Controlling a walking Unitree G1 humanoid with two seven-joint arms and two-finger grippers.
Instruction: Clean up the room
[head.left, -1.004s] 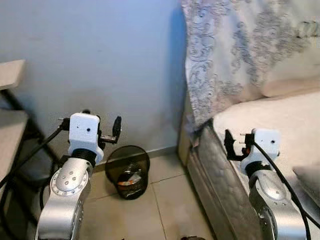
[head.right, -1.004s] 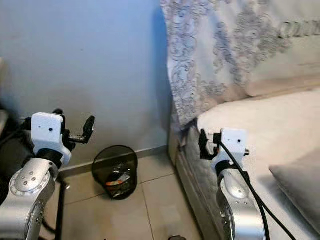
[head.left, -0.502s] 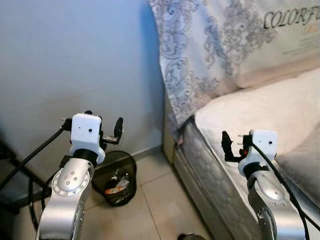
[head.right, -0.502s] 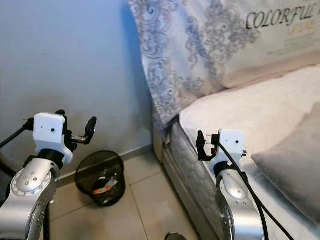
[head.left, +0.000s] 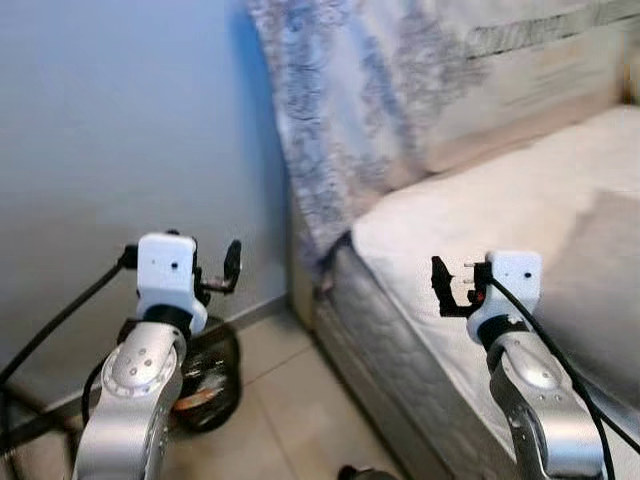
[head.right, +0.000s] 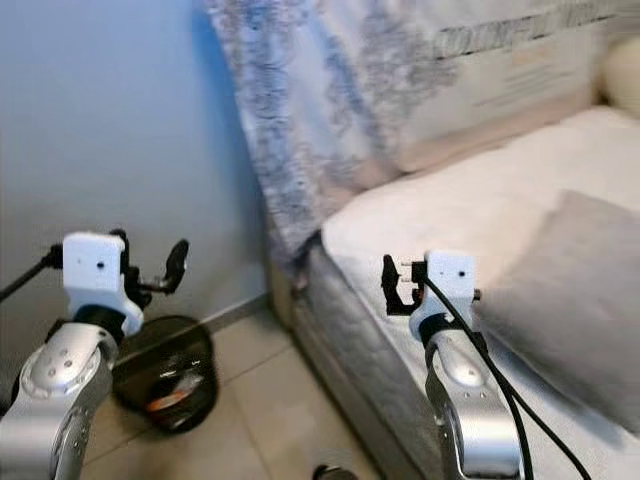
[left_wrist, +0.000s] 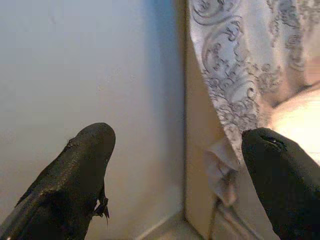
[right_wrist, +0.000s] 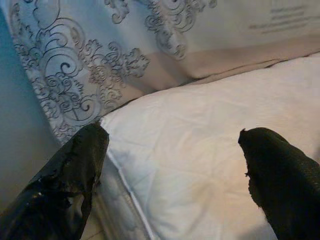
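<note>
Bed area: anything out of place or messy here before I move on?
The patterned cover hangs bunched over the bed's head corner down toward the floor, leaving the mattress bare. A grey pillow lies out on the mattress. The waste bin stands upright with rubbish inside.

Blurred head views, cut-off edges, a half-hidden bin

The printed lettering on the patterned cover (head.right: 480, 70) at the head of the bed (head.left: 470, 210) is smeared — unreadable in both eye views, and too small to read in the right wrist view. The black mesh bin (head.right: 165, 380) sits partly behind the left arm (head.left: 135, 380); its contents (something orange and white) cannot be identified. The grey pillow (head.right: 575, 290) runs off the right edge. A small dark thing (head.left: 358, 472) on the floor is cut by the bottom edge — unidentifiable.
</note>
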